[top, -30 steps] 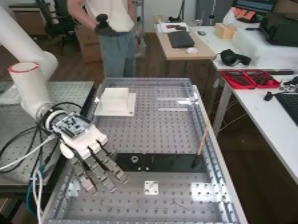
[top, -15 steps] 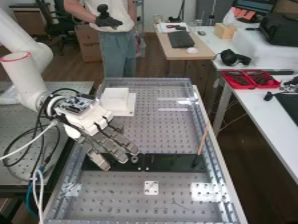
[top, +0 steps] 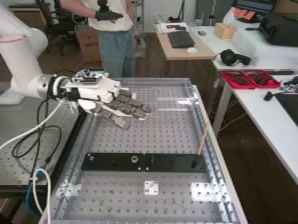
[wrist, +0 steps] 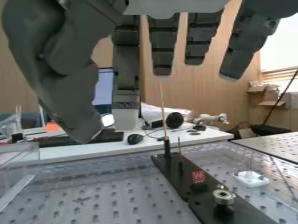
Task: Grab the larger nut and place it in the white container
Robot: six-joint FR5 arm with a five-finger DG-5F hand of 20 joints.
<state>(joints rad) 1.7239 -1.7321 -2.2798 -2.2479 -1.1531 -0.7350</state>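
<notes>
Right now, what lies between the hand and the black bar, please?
In the high view, bare perforated bench top lies between the hand and the black bar.

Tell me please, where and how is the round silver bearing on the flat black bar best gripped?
Probably the bearing is best pinched on opposite sides of its outer rim, from above: its round side stands exposed, while the bar blocks it from below.

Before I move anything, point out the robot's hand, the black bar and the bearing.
Hand (top: 100, 93): high view, on its white palm section.
Black bar (top: 174, 163): high view, on its bare top.
Bearing (wrist: 224, 198): wrist view, on its metal side.
</notes>
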